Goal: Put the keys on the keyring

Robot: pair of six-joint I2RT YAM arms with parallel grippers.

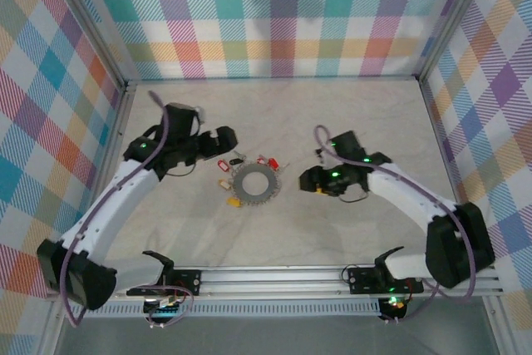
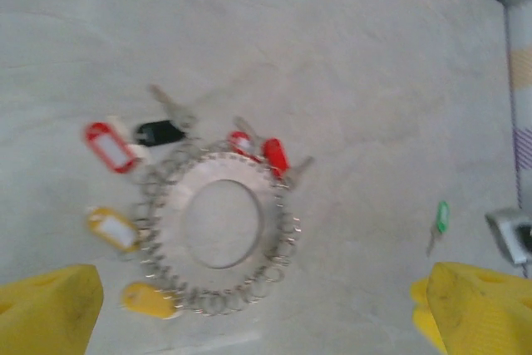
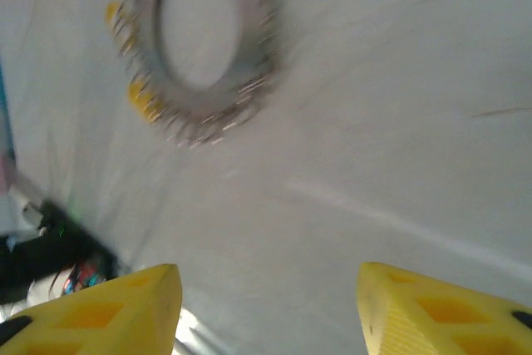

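Silvery and wide, the keyring [image 2: 224, 168] lies flat on the pale table [image 2: 349, 56] between the 2 arms, with small wire loops crowded round its rim. The keys [image 2: 274, 155] lie close about it, with red, black and yellow tags touching or just beside its edge. 1 green-tagged key [image 2: 442, 216] lies well apart from it. The left gripper [image 2: 255, 297] hangs to the left of the ring with its yellow fingers [image 2: 41, 309] spread wide, grasping nothing. The right gripper [image 3: 268, 280] sits just beside the ring on the other side. Its view is blurred, but its fingers [image 3: 440, 309] stand apart with bare table between them, closing.
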